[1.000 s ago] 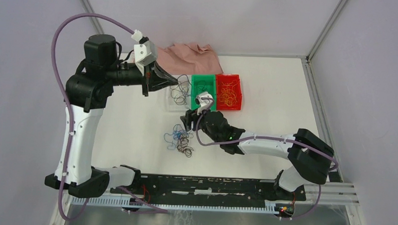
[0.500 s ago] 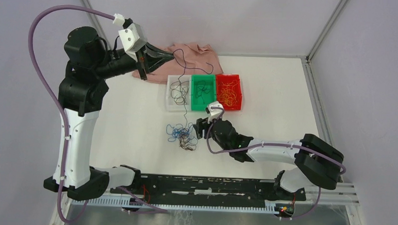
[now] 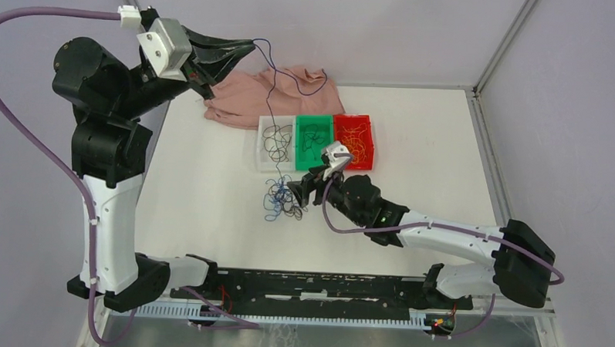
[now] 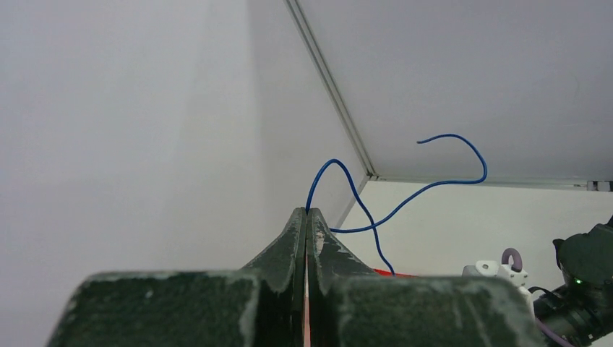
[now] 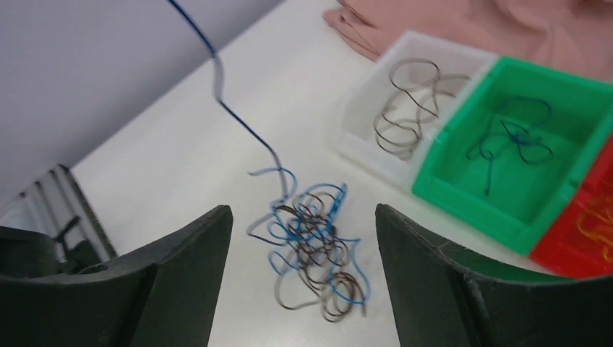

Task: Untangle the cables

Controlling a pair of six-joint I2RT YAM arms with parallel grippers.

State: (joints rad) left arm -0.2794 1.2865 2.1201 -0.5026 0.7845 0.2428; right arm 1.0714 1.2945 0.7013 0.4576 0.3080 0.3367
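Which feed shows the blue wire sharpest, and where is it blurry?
Left wrist: the blue wire is crisp against the wall. Right wrist: the tangle and green bin are slightly soft. Top external: even light, but the wire is hair-thin over the pink cloth.

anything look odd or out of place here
A crumpled pink cloth lies behind the three bins; it seems unrelated to the wires. Otherwise nothing stands out.

The left arm (image 3: 111,213) and right arm (image 3: 453,236) are clad in white shells with black joint housings. A thick purple cable (image 3: 71,12) is run along each. The left tool (image 4: 306,213) and right tool (image 5: 302,213) are formed of dark, scuffed fingers (image 5: 181,267).
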